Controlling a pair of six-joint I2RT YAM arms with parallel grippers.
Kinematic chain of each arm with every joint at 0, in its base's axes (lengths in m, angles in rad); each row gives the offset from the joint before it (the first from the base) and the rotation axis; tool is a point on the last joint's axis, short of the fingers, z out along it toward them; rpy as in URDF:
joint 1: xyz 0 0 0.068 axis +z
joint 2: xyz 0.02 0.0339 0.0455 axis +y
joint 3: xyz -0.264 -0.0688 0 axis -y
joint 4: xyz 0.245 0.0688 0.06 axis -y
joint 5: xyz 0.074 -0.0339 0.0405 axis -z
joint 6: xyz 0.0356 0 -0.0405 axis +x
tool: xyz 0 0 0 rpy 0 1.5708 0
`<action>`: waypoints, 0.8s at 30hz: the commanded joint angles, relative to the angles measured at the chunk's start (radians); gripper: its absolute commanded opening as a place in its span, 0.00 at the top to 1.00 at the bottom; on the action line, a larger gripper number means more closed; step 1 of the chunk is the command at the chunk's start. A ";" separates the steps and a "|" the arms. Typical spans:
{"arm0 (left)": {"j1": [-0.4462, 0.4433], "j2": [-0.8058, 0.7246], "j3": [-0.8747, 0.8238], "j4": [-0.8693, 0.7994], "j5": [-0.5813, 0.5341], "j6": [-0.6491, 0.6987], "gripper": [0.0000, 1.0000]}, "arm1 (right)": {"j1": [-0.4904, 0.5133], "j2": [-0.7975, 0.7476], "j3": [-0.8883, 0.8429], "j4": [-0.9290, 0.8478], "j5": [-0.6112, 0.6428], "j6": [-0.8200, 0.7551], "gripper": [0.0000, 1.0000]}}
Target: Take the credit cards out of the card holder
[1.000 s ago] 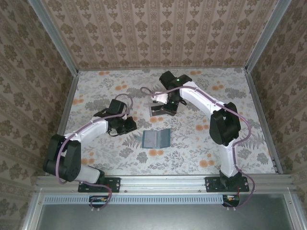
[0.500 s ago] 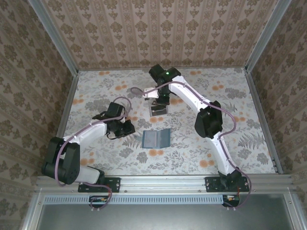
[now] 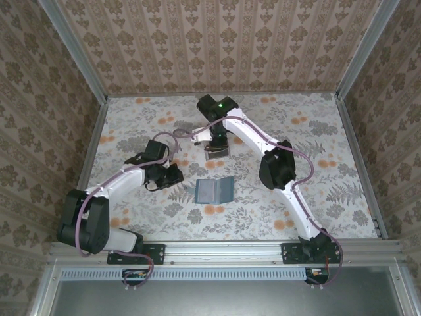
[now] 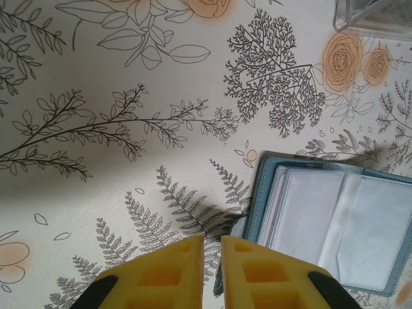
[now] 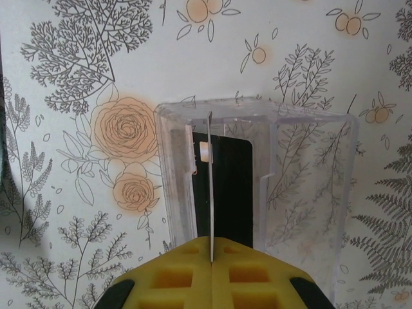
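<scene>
Left fingers [image 4: 168, 270] are set nearly together with a thin gap, and nothing is pinched. They sit just beside the open card holder [image 4: 322, 222], which is laid flat on the worktop [image 4: 96, 187]. Its clear sleeves look empty, though that cannot be confirmed. Right fingers [image 5: 174, 277] are pressed onto a credit card [image 5: 210, 180], seen edge-on, above a clear box [image 5: 309, 167] where a dark card [image 5: 233, 193] lies. Step judged: the card is being dropped into the box. Next, the fingers are to be spread over the box.

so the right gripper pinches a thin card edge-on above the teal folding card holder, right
No: the right gripper pinches the thin card edge-on above a clear plastic box, not the teal folding card holder; the right wrist view shows it.
</scene>
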 commanded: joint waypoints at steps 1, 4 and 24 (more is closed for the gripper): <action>0.007 0.003 -0.018 -0.012 0.005 0.011 0.83 | 0.004 0.037 0.026 -0.054 0.017 -0.020 0.97; 0.007 0.013 -0.020 -0.006 0.011 0.009 0.83 | 0.006 0.040 0.027 -0.056 0.028 -0.013 0.95; 0.005 0.028 0.008 -0.001 0.023 0.016 0.83 | 0.006 0.024 0.026 -0.024 0.109 0.002 0.83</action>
